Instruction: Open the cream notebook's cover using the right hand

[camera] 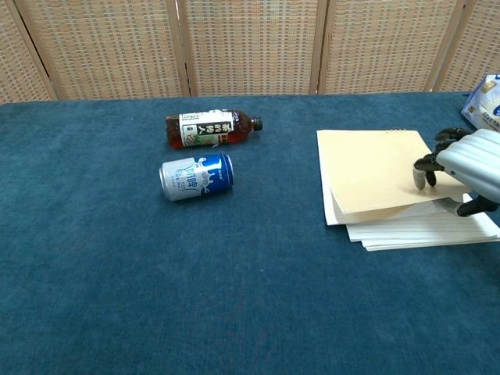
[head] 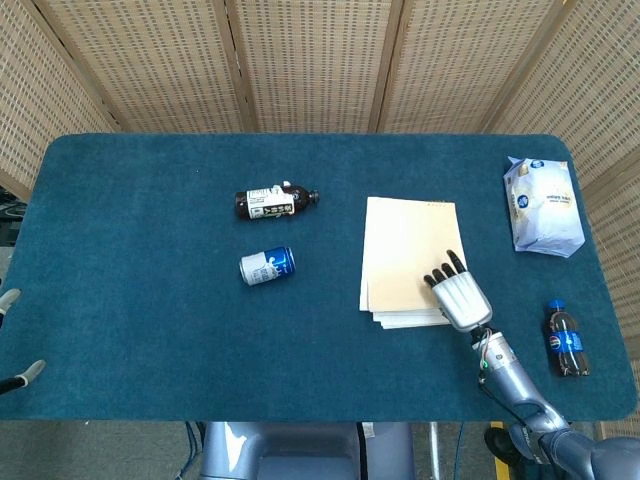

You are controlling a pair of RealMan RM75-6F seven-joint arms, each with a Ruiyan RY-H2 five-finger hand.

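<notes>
The cream notebook [head: 405,250] lies right of the table's middle, with its spine along the far edge. Its cover [camera: 375,168] is raised off the lined pages [camera: 422,230] at the near right. My right hand [head: 460,298] is at that corner. In the chest view the right hand [camera: 465,168] has its fingers curled down onto the top of the cover and the thumb under it, so it pinches the cover's right edge. Only two fingertips of my left hand [head: 10,298] show at the table's left edge, apart and holding nothing.
A brown tea bottle [head: 275,201] lies on its side left of the notebook, with a blue and silver can [head: 267,266] in front of it. A white bag [head: 545,205] sits at the far right. A small cola bottle [head: 566,340] lies just right of my right hand.
</notes>
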